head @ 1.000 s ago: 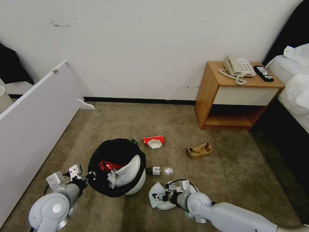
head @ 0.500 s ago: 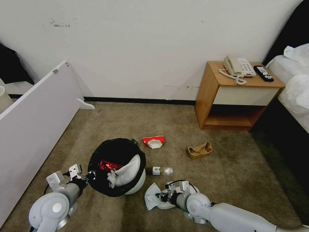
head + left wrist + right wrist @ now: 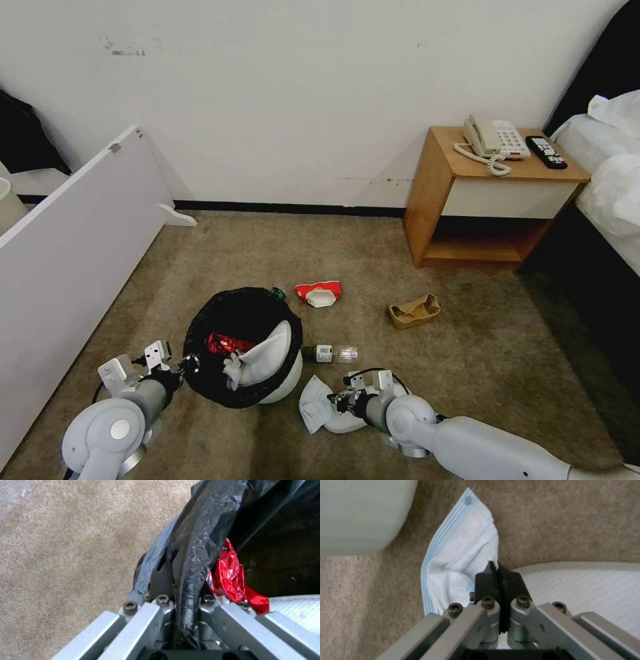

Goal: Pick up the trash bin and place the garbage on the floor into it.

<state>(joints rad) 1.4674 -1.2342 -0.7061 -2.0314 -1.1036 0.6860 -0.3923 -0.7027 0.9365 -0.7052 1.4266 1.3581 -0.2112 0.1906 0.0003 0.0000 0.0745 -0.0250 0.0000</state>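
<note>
Low on floor point(image 3: 267, 253), right pincer point(image 3: 500, 580) clamps face mask point(image 3: 460, 555) beside trash bin point(image 3: 283, 383).

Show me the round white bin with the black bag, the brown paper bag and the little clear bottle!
Round white bin with black bag point(image 3: 283, 383), head view, white side.
Brown paper bag point(image 3: 415, 311), head view, middle.
Little clear bottle point(image 3: 331, 353), head view, label.

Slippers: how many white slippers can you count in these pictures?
2. One slipper leans inside the trash bin; the other slipper lies on the carpet beside the right gripper, shut on a face mask. Others may be buried in the bin.
</note>
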